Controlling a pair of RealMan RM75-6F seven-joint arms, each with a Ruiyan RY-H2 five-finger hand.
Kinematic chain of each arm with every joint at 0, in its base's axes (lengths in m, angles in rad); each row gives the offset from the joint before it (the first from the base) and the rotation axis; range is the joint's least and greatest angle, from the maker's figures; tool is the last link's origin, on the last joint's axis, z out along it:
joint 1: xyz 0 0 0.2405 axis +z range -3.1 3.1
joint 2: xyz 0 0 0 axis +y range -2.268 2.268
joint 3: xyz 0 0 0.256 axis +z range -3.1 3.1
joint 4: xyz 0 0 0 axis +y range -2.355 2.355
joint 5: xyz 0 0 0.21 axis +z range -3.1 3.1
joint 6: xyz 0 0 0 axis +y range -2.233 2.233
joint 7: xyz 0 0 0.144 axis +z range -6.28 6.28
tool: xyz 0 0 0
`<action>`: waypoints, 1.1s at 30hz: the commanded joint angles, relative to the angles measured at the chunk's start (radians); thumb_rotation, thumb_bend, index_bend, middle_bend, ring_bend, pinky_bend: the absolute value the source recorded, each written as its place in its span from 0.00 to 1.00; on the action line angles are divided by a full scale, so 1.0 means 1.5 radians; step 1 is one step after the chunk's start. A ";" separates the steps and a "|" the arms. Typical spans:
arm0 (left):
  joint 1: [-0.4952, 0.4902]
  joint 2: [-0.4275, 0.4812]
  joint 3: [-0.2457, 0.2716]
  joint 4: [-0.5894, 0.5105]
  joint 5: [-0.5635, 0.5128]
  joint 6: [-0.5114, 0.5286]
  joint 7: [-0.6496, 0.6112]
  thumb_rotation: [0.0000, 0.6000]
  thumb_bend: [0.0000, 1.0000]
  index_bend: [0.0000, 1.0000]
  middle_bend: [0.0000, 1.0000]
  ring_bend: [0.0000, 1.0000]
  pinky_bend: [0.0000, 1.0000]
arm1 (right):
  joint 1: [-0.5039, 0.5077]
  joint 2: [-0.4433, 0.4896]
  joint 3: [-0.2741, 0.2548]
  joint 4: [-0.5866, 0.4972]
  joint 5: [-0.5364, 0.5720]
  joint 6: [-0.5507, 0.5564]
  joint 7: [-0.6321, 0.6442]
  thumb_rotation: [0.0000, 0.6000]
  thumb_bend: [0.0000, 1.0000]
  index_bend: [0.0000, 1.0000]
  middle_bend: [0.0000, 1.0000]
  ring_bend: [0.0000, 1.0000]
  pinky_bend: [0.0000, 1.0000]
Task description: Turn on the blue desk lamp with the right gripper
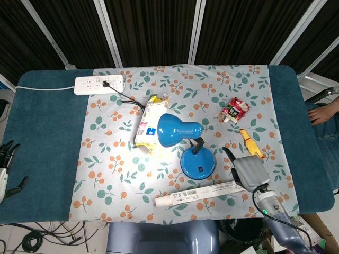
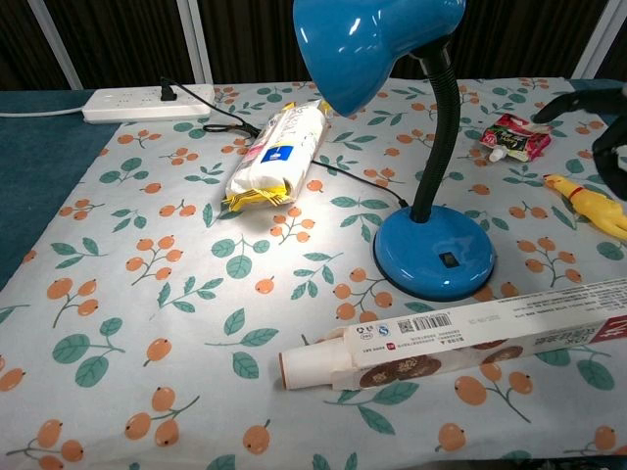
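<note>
The blue desk lamp stands mid-table with its shade tilted left over a bright pool of light on the cloth. Its round base carries a small black switch. My right hand hovers to the right of the base, clear of it. It holds nothing, one dark finger pointing left and the others bent below. My left hand rests at the far left edge, fingers apart and empty.
A long carton lies in front of the base. A snack packet and white power strip are at the back left. A red pouch and yellow toy lie to the right.
</note>
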State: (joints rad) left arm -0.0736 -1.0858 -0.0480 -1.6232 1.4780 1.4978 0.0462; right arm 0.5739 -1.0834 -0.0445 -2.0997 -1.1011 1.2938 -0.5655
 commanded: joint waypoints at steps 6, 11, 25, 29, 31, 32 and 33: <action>0.000 -0.001 0.000 -0.001 0.001 0.001 0.003 1.00 0.29 0.03 0.00 0.01 0.00 | -0.108 0.097 -0.025 -0.001 -0.138 0.139 0.112 1.00 0.31 0.00 0.12 0.24 0.18; 0.001 -0.001 0.000 -0.002 0.002 0.003 0.005 1.00 0.29 0.03 0.00 0.01 0.00 | -0.182 0.123 -0.043 0.053 -0.204 0.238 0.152 1.00 0.27 0.00 0.11 0.24 0.17; 0.002 -0.005 0.000 -0.004 0.008 0.010 0.015 1.00 0.29 0.03 0.00 0.01 0.00 | -0.317 0.049 -0.079 0.213 -0.242 0.325 0.206 1.00 0.24 0.00 0.09 0.21 0.16; 0.002 -0.005 0.000 -0.003 0.007 0.010 0.015 1.00 0.29 0.03 0.00 0.01 0.00 | -0.327 0.018 -0.070 0.257 -0.244 0.320 0.227 1.00 0.24 0.00 0.09 0.21 0.16; 0.002 -0.005 0.000 -0.003 0.007 0.011 0.015 1.00 0.29 0.03 0.00 0.01 0.00 | -0.331 0.001 -0.064 0.283 -0.237 0.311 0.240 1.00 0.24 0.00 0.09 0.21 0.16; 0.003 -0.005 0.000 -0.003 0.007 0.011 0.014 1.00 0.29 0.03 0.00 0.01 0.00 | -0.333 -0.007 -0.060 0.295 -0.236 0.308 0.246 1.00 0.24 0.00 0.09 0.21 0.16; 0.003 -0.005 0.000 -0.003 0.007 0.011 0.014 1.00 0.29 0.03 0.00 0.01 0.00 | -0.334 -0.011 -0.058 0.301 -0.235 0.307 0.249 1.00 0.24 0.00 0.09 0.21 0.16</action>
State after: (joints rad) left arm -0.0697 -1.0933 -0.0481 -1.6277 1.4878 1.5140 0.0670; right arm 0.0815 -1.0787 -0.1424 -1.6733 -1.4585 1.7639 -0.2095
